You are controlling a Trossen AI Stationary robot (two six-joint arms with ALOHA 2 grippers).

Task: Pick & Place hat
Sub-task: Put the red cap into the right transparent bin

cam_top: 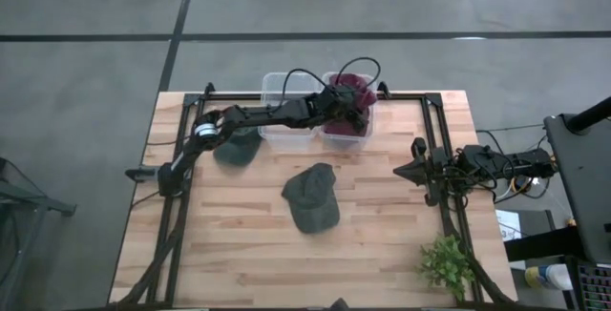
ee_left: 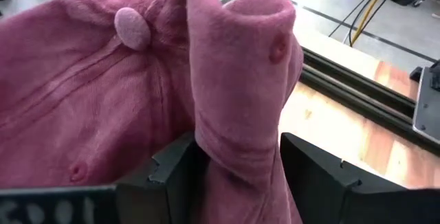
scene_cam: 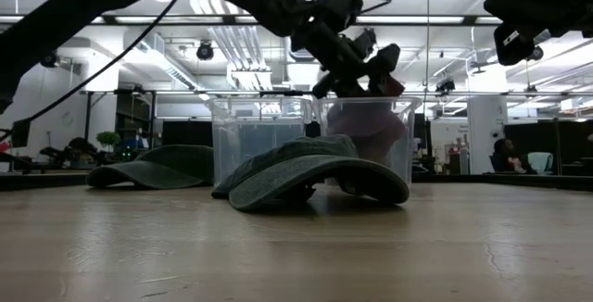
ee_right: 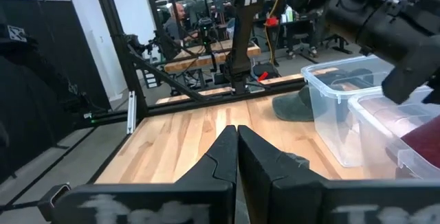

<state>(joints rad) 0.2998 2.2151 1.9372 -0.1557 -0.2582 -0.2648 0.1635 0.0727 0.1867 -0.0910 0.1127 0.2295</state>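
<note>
A pink hat (ee_left: 103,86) is in the right of two clear bins (cam_top: 347,132) at the table's far side; it also shows in the high view (cam_top: 351,92) and the low view (scene_cam: 366,121). My left gripper (ee_left: 237,176) is part open around it. A dark green hat (cam_top: 311,196) lies flat on the table's middle, brim on the wood. Another dark green hat (cam_top: 237,147) lies left of the bins. My right gripper (ee_right: 237,148) is shut and empty at the table's right edge (cam_top: 412,170). My left gripper has a raised fold of the pink hat's cloth (ee_left: 237,135) between its two fingers (ee_left: 175,165). In the low view the fingers slant down from above the right bin. The hat's crown with its button (ee_left: 132,28) bulges beyond the fingers and lies in the bin.
The left clear bin (cam_top: 286,111) stands beside the right one. A small green plant (cam_top: 447,265) stands at the table's near right corner. Black frame rails (cam_top: 444,187) run along the table's sides. Bare wood lies near the front edge.
</note>
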